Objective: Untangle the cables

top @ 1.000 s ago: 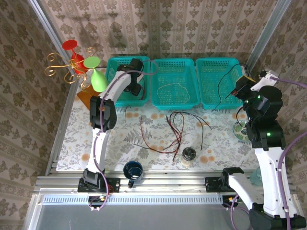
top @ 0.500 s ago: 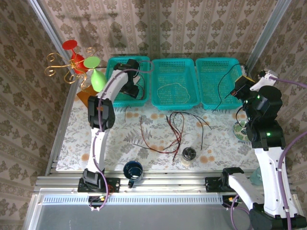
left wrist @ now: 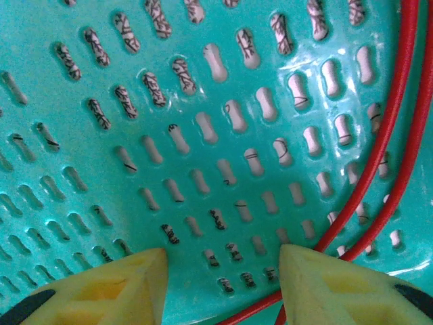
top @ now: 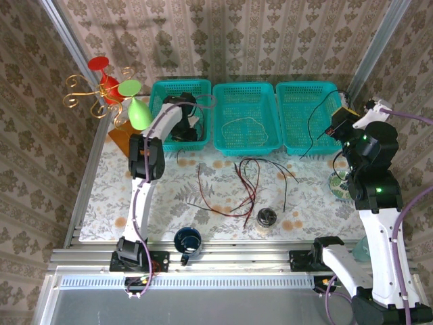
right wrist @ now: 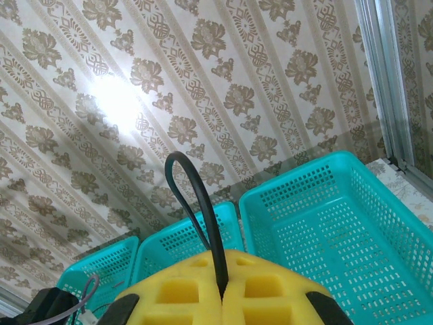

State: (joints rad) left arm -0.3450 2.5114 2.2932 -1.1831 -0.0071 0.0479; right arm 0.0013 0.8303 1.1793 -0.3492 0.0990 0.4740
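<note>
I have my left gripper point(left wrist: 223, 261) down inside the leftmost teal perforated plastic basket point(left wrist: 135, 122), its yellow fingers spread over the floor, with a thin red cable point(left wrist: 387, 128) lying doubled just beside the right-hand finger. My right gripper point(right wrist: 222, 274) sits raised by the rightmost teal basket point(top: 306, 89), pinching a thin black cable point(right wrist: 203, 210) that loops up from between its pads. A pale cream cable point(top: 243, 123) lies curled in the middle teal basket point(top: 245, 88), and a tangle of dark red and black cables point(top: 247, 181) sprawls on the floral tablecloth point(top: 155, 196) in front of the baskets.
</note>
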